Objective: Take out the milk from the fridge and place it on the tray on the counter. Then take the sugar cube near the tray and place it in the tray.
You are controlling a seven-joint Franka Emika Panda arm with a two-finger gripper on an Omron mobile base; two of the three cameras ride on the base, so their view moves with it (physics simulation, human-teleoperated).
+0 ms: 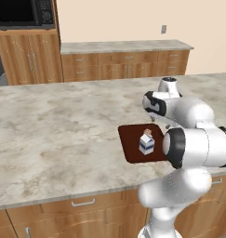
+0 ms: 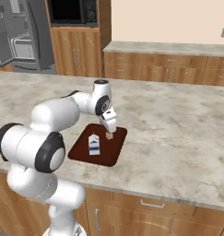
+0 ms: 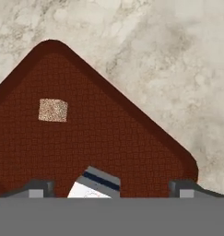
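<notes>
The dark reddish-brown tray point(image 2: 81, 152) lies on the marbled counter point(image 1: 49, 130) near its front edge. The milk point(image 2: 93, 144) stands upright on the tray, a small white carton with a blue band, also seen as the milk point(image 1: 147, 143). A small tan sugar cube point(image 2: 109, 135) rests on the tray just beyond the carton. My gripper point(image 2: 109, 130) hangs open above and to one side of the cube with nothing between its fingers. In the hand view the sugar cube point(image 3: 53, 110) lies on the tray point(image 3: 132, 138) and the milk point(image 3: 96, 184) peeks in between the two fingertips point(image 3: 37, 188).
The grey fridge point(image 2: 16, 32) stands at the far left with its door open. A wall counter point(image 1: 123, 46) over wooden cabinets runs along the back, and a microwave point(image 1: 23, 13) sits above the cabinets on the left. Bare marbled stone spreads around the tray.
</notes>
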